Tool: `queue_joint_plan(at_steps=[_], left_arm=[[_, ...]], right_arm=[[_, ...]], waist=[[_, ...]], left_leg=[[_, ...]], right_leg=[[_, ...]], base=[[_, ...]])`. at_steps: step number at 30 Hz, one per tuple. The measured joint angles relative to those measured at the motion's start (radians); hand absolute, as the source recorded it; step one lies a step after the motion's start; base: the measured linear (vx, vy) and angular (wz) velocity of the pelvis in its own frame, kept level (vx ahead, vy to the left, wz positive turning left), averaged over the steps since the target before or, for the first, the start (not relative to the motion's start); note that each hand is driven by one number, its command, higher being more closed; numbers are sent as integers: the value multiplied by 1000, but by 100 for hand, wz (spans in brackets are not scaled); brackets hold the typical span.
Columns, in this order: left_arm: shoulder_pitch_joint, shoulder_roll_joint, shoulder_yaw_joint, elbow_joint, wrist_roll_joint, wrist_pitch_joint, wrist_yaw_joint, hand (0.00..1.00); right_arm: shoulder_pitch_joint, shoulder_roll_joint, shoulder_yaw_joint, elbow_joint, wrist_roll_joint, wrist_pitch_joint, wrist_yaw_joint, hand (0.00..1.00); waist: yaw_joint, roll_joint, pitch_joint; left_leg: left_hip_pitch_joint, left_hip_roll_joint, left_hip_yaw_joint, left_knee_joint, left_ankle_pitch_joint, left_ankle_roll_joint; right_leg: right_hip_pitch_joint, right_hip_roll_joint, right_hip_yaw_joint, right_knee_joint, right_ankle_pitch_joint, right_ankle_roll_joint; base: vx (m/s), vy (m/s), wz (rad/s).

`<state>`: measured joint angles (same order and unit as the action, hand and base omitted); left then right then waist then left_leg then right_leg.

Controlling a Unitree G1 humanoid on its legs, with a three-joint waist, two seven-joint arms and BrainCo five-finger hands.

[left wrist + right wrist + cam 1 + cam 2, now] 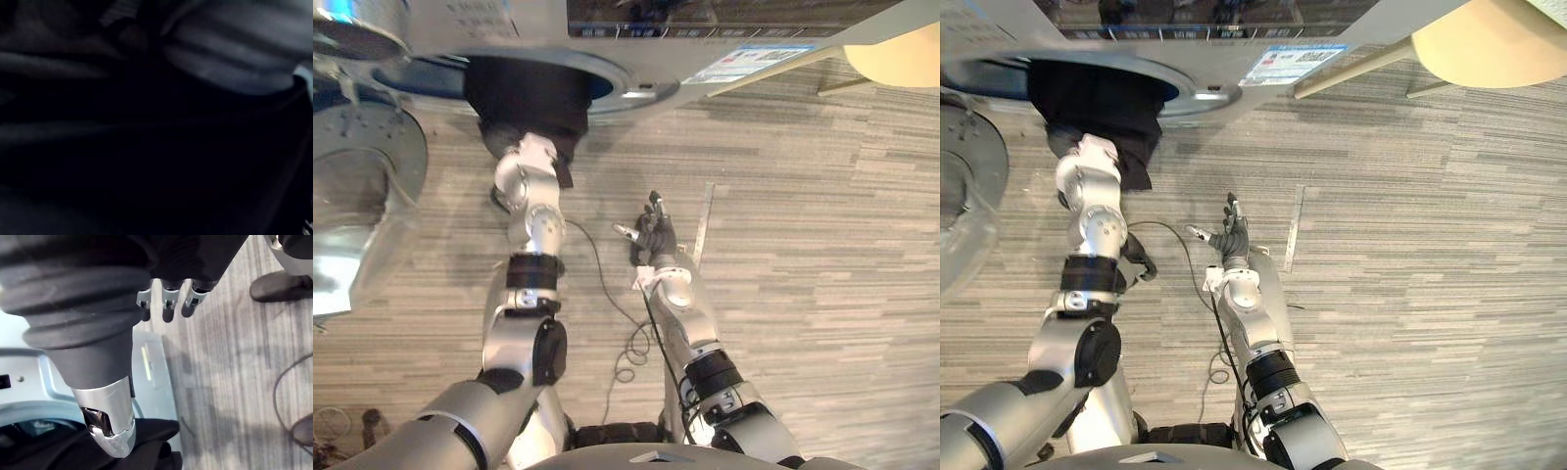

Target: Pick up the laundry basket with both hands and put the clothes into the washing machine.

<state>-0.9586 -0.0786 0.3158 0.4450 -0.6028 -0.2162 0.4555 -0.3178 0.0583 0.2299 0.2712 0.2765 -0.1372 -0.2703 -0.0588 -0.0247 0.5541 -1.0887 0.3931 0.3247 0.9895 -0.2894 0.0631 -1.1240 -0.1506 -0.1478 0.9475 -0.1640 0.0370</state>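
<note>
**Left eye view:** the washer [636, 39] stands along the far edge of the floor [822, 245]. Its round door [362, 166] is open at the left, and a beige round top [901, 54] sits at the far right corner. Dark clothes [529, 98] fill the drum mouth and spill over its lower rim. Their long axis runs from the mouth out toward the robot, with the free end hanging down. The left arm [533, 220] reaches up into this bundle. The bundle covers the left hand, so it cannot be told whether the fingers grasp anything. The right hand [651, 235] hangs over bare floor, well apart from washer and clothes, with fingers straight, thumb spread, holding nothing.

**Right eye view:** same layout, with the clothes hanging from the mouth at upper left and the arm's end buried in them.

**Left wrist view:** dark cloth folds seen from very close, so the hand's state cannot be read here.

**Right wrist view:** the right hand's fingers [166, 296] are relaxed and empty past the ribbed cover, with the washer front and an edge of the clothes beyond
</note>
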Motion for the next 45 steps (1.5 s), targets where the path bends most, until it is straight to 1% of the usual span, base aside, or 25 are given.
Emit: queue_joint_plan(at_steps=[4,6,11,14,16,17,19,20,21,23,24,25,26,27,28,30,32,33,34,35,36,37,39,42,45], left_arm=[[-88,95,22,0,0,11,13,100],[-121,132,36,-1,-1,18,26,100],[-151,246,36,-69,-2,20,67,100],[-279,331,22,-80,-1,21,91,100],[-395,372,-37,-72,6,28,101,100],[-494,405,-100,-47,51,50,102,100],[-647,463,-198,3,122,92,102,100],[-671,503,-230,48,178,105,81,100],[-680,531,-261,80,197,141,85,100],[-721,556,-298,89,229,194,80,100],[-728,575,-323,93,311,208,61,100],[-728,582,-333,101,344,213,50,100],[-729,592,-365,118,405,227,35,0],[-729,595,-407,120,492,253,17,0],[-728,600,-450,120,633,273,-8,0],[-728,618,-558,121,864,283,-71,0],[-718,619,-620,121,1021,284,-135,0],[-709,620,-643,121,1064,285,-156,0],[-691,632,-699,121,1145,285,-193,100],[-670,635,-754,118,1188,283,-217,100],[-656,636,-775,117,1210,279,-228,0],[-621,637,-806,117,1255,271,-246,0],[-574,644,-797,117,1286,268,-243,0],[-565,640,-799,119,1256,275,-269,0],[-598,642,-834,119,1263,276,-257,0]], right_arm=[[52,-3,-5,-46,43,-18,33,0],[89,-5,-6,-62,55,-23,51,0],[112,-8,-8,-87,75,-42,87,0],[116,-9,-7,-100,92,-44,98,0],[116,-9,-9,-105,94,-45,111,0],[116,-9,-10,-112,113,-45,123,0],[116,-9,-12,-131,141,-47,139,0],[118,-9,-22,-138,164,-54,145,0],[119,-8,-38,-146,193,-64,163,0],[120,-6,-56,-155,214,-65,181,0],[122,-5,-75,-164,237,-65,192,0],[124,-5,-90,-172,239,-65,199,0],[125,-6,-127,-182,241,-68,203,0],[128,-15,-179,-181,246,-76,204,0],[136,-32,-214,-177,250,-80,205,0],[171,-70,-263,-176,280,-91,204,0],[201,-86,-286,-174,292,-99,203,0],[207,-87,-288,-174,305,-100,203,0],[214,-88,-290,-175,319,-104,203,0],[216,-90,-288,-178,326,-108,205,0],[216,-90,-287,-179,328,-109,206,0],[216,-90,-281,-179,343,-111,211,0],[231,-93,-277,-180,356,-122,227,0],[252,-111,-272,-178,357,-122,238,0],[273,-125,-266,-180,356,-124,244,0]], waist=[[-4,-3,2],[-9,-6,4],[-8,-6,4],[-8,-9,6],[-7,-10,5],[-9,-10,6],[-16,-12,7],[-17,-13,7],[-17,-13,7],[-16,-21,8],[-15,-22,8],[-14,-22,8],[-13,-26,8],[-13,-28,8],[-13,-28,8],[-17,-28,8],[-23,-28,8],[-27,-28,8],[-33,-28,8],[-36,-28,8],[-40,-28,8],[-47,-28,8],[-48,-28,8],[-46,-28,8],[-48,-28,8]], left_leg=[[-126,18,-3,31,-8,-12],[-167,20,-5,47,-14,-17],[-208,37,-6,52,-3,-32],[-225,49,6,35,17,-25],[-237,54,6,36,20,-20],[-246,54,7,38,30,-3],[-260,57,7,41,30,3],[-262,60,8,40,30,4],[-263,62,11,40,29,5],[-264,62,13,41,28,7],[-264,62,13,41,27,8],[-264,62,13,40,27,9],[-264,59,15,40,27,9],[-264,55,15,40,28,11],[-264,53,16,40,27,15],[-264,53,18,41,25,22],[-264,54,23,39,24,25],[-264,54,24,38,24,26],[-263,58,29,36,23,27],[-263,61,35,33,23,27],[-263,61,37,32,23,27],[-263,63,39,32,23,27],[-263,68,40,30,23,27],[-260,69,46,21,25,28],[-252,69,57,14,25,29]], right_leg=[[-112,8,2,15,-17,12],[-132,9,4,5,-59,10],[-166,17,-1,-14,-37,7],[-175,25,-7,-51,-1,10],[-179,32,-8,-64,13,13],[-185,34,-9,-71,26,8],[-190,35,-14,-83,38,9],[-189,38,-14,-90,47,13],[-189,42,-18,-94,49,14],[-188,42,-21,-99,51,15],[-186,42,-21,-103,53,16],[-186,41,-21,-103,53,17],[-186,38,-21,-102,53,17],[-185,33,-21,-101,53,17],[-183,31,-21,-102,54,19],[-181,31,-20,-105,58,24],[-182,31,-18,-114,64,25],[-182,31,-17,-119,66,26],[-183,32,-14,-128,68,26],[-186,35,-9,-136,74,27],[-188,36,-5,-137,75,27],[-188,37,-3,-140,76,27],[-189,42,-3,-144,77,26],[-189,44,-3,-147,80,26],[-189,44,2,-149,81,26]], base=[[-80,-105,-2],[-122,-72,0],[-138,-29,-2],[-92,12,-10],[-57,31,-11],[-38,44,-10],[-31,49,-14],[-18,48,-14],[-22,51,-10],[-10,13,-2],[0,0,0],[0,0,0],[-32,29,8],[-40,34,10],[-45,36,6],[-43,33,-1],[-41,21,-5],[-67,28,-10],[-70,27,-15],[-57,21,-14],[-54,18,-11],[-40,11,-5],[-50,6,-7],[-41,4,-2],[-22,6,-1]])
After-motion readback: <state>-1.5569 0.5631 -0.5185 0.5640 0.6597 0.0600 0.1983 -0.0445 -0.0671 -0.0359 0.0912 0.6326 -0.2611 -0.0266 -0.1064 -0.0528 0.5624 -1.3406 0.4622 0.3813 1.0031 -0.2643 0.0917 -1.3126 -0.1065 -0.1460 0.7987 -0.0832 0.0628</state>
